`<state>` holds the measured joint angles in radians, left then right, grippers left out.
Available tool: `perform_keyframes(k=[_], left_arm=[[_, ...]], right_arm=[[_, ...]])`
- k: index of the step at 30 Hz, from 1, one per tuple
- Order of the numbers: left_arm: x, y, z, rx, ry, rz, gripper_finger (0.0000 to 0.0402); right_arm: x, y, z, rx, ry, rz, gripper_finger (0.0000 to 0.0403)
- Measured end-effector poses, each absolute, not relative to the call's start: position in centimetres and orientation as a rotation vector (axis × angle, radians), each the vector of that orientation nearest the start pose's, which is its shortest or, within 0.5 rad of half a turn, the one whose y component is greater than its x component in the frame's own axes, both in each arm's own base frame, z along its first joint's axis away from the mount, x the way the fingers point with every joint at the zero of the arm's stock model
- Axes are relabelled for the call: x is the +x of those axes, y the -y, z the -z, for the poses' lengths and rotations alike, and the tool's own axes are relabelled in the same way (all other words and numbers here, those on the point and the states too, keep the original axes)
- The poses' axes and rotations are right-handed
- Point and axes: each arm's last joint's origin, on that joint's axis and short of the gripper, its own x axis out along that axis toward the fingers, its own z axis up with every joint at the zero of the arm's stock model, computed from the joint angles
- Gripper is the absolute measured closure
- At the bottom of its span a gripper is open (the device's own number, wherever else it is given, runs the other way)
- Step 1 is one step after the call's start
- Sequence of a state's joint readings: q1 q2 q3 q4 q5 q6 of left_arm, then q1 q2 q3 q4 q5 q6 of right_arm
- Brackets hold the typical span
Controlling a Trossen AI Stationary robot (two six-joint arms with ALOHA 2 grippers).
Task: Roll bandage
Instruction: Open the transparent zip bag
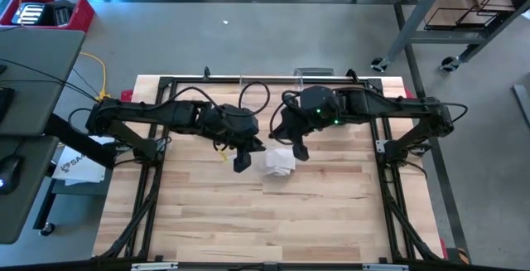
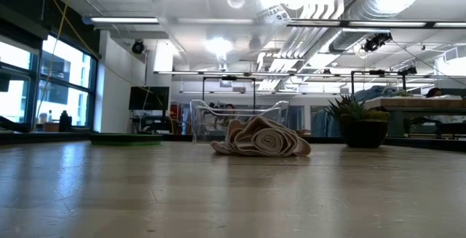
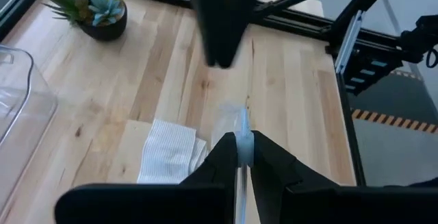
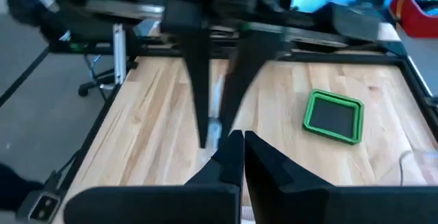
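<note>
Both pincers hang above the middle of the wooden table [image 1: 207, 221], close together, with the bandage [image 1: 279, 162] lying on the boards between them and a little toward the front edge. The left gripper [image 1: 241, 163] sits just to the bandage's left, its fingers pressed together; in its own wrist view a thin pale strip [image 3: 243, 145] shows pinched between the tips, part of a clear plastic film. The right gripper [image 1: 300, 151] is just beside the bandage's upper right corner, fingers [image 4: 236, 148] pressed together with nothing seen between them. Behind both pincers, toward the table's far edge, stands a clear plastic container [image 2: 237, 118], and off toward the far right corner a small potted succulent [image 2: 362, 121]. A flat green tray [image 4: 333, 117] lies on the boards well beyond the left gripper's side. Clear plastic film hangs between the left pincer and the bandage. From the low view the bandage [image 2: 261, 138] is a loose, flattened coil resting on its side, its spiral end turned toward the front of the table, its wider spread running left to right between the two grippers.
</note>
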<state>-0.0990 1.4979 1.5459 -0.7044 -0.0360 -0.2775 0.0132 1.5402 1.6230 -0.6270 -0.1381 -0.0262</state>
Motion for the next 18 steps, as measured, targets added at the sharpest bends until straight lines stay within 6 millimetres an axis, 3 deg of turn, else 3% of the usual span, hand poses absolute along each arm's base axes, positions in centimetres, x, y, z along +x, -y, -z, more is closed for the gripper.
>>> perform_keyframes(k=[3,12,18], left_arm=[[31.87,2.83,-38.05,-0.226,-0.645,-0.036,0.0389],[31.9,2.79,-38.09,-0.197,-0.638,-0.04,0.0389],[31.98,2.57,-38.18,-0.196,-0.625,-0.047,0.0389]], right_arm=[[33.2,-0.53,-39.49,0.056,-0.576,-0.123,0.0375],[33.14,-1.22,-39.37,0.085,-0.592,-0.165,0.0228],[33.46,-1.15,-39.51,0.081,-0.561,-0.156,0.0211]])
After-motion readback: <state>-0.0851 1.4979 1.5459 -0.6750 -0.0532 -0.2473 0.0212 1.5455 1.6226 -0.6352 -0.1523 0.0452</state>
